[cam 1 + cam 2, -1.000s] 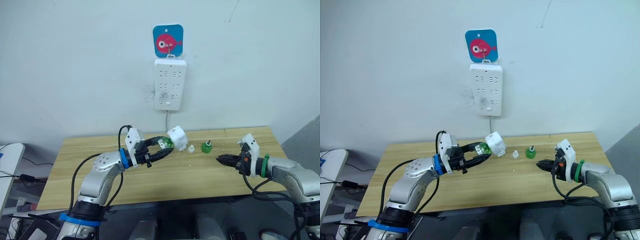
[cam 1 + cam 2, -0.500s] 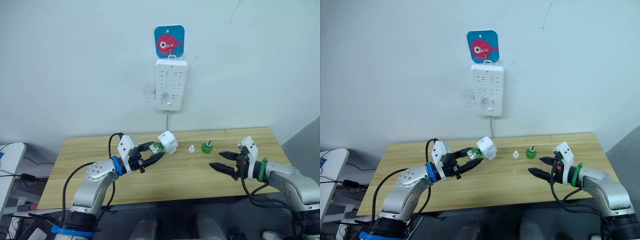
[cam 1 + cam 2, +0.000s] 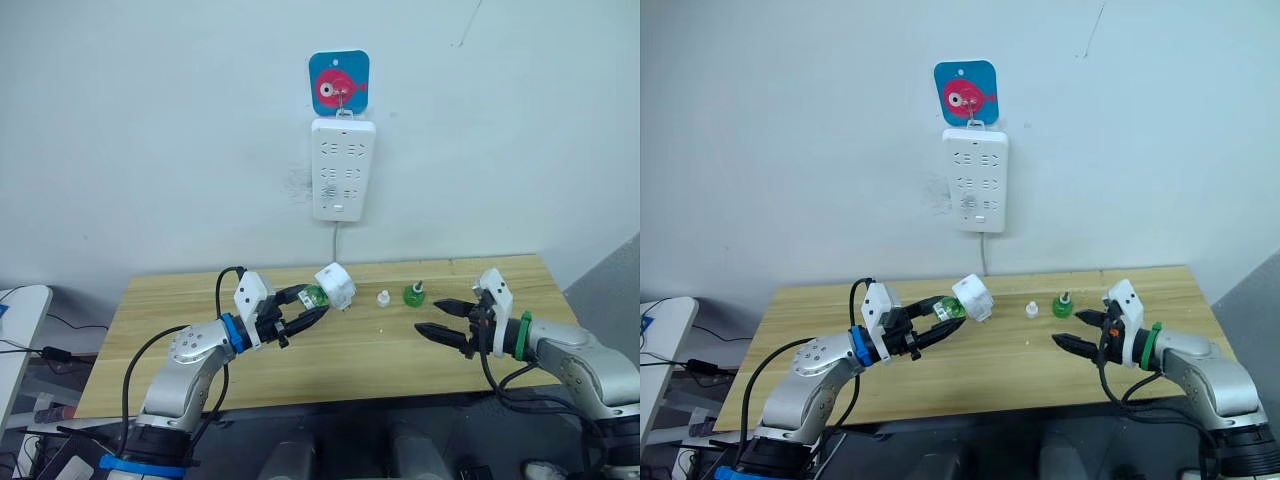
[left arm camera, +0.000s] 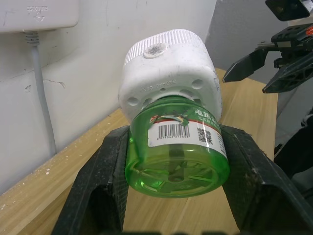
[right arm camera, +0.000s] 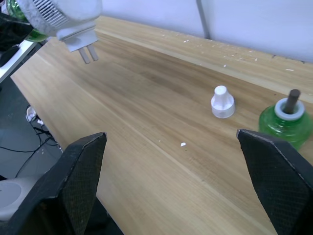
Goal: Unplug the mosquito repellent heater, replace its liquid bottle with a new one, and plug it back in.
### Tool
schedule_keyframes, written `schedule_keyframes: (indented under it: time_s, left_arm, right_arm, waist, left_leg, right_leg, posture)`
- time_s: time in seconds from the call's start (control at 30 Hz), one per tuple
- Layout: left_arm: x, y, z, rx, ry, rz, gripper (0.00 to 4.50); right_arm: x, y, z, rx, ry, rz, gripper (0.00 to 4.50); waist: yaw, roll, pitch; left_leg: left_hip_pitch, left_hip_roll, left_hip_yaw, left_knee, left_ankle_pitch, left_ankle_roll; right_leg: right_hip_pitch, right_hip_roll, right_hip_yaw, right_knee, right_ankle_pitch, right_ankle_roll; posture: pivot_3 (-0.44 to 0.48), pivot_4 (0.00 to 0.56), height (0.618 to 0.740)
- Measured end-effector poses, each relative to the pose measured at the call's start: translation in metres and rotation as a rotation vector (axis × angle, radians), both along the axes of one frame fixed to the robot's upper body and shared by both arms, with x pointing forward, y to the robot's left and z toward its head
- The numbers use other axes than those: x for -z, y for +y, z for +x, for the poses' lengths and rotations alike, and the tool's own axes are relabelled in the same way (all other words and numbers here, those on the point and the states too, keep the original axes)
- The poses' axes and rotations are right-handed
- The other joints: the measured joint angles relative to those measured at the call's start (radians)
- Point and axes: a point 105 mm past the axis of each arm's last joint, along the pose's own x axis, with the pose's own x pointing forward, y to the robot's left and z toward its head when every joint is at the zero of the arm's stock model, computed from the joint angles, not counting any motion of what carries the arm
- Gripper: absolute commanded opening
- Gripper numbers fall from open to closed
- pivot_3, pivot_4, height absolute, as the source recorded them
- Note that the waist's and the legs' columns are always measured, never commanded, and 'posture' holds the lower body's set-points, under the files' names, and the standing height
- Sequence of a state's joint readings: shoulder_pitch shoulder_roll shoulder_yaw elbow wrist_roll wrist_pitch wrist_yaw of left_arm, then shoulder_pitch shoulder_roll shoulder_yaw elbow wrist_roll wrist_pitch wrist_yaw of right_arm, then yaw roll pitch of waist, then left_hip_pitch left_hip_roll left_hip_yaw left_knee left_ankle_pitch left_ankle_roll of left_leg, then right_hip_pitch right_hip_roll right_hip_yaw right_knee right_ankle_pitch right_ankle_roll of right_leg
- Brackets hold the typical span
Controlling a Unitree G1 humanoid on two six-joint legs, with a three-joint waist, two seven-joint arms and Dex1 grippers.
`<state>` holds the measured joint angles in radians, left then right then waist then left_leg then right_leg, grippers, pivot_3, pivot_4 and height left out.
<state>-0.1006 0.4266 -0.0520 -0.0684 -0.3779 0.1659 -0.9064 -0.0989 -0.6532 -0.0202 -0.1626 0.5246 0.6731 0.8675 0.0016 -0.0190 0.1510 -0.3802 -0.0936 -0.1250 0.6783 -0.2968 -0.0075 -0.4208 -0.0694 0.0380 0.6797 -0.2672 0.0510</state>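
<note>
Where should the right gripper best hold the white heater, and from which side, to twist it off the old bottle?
Probably grip the mosquito repellent heater across its white rounded body, coming from the robot's right. The left gripper already clamps the green bottle below it, so the body, with its plug pins, stands free; the right gripper is open.

Small print on the green liquid bottle [image 4: 177, 147] label too fine to read, power strip [image 4: 39, 13] cut off by the left wrist view's edge, mosquito repellent heater [image 5: 63, 17] cropped at the right wrist view's corner, its prongs visible.

Wooden table [image 3: 330, 350] against white wall [image 3: 150, 140]
</note>
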Motion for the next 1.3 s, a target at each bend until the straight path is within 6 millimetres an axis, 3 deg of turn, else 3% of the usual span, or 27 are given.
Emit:
schedule_keyframes:
  time_s: [0.27,0.53,0.83,1.17,1.3]
  left_arm:
    - [-0.003,-0.002,0.000,0.023,-0.004,-0.007,2.23]
    - [-0.025,-0.017,-0.006,0.245,-0.047,0.025,2.23]
    - [-0.047,-0.040,-0.016,0.473,-0.107,0.067,2.23]
    - [-0.053,-0.048,-0.022,0.539,-0.116,0.063,2.23]
    - [-0.054,-0.050,-0.023,0.555,-0.121,0.067,2.23]
  right_arm:
    - [-0.007,0.004,0.001,-0.042,-0.016,0.018,4.46]
    - [-0.060,0.037,0.004,-0.360,-0.114,0.078,4.46]
    - [-0.076,0.062,-0.001,-0.542,-0.071,0.127,4.46]
    - [-0.077,0.078,-0.014,-0.594,0.036,0.196,4.46]
    - [-0.082,0.082,-0.013,-0.601,0.036,0.213,3.51]
  waist:
    - [-0.001,0.000,0.000]
    - [-0.003,0.000,0.000]
    - [-0.003,0.000,0.000]
    - [-0.003,0.000,0.000]
    - [-0.003,0.000,0.000]
  left_leg:
    - [0.000,0.000,0.000,0.000,0.000,0.000]
    - [0.000,0.000,0.000,0.000,0.000,0.000]
    - [0.000,0.000,-0.001,0.000,0.000,0.000]
    - [-0.001,0.000,-0.001,0.000,0.000,0.000]
    - [-0.001,0.000,-0.001,0.000,0.000,0.000]
  right_leg:
    - [0.000,0.000,0.000,0.000,0.000,0.000]
    - [0.000,0.000,-0.001,-0.001,0.000,0.000]
    - [0.000,0.000,-0.001,-0.001,0.000,0.000]
    - [-0.001,0.000,-0.001,-0.001,0.000,0.000]
    - [-0.001,0.000,-0.001,-0.001,0.000,0.000]
  posture:
    - [0.018,0.122,0.740]
    - [0.029,0.117,0.740]
    - [0.028,0.118,0.740]
    - [0.020,0.116,0.740]
    - [0.018,0.116,0.740]
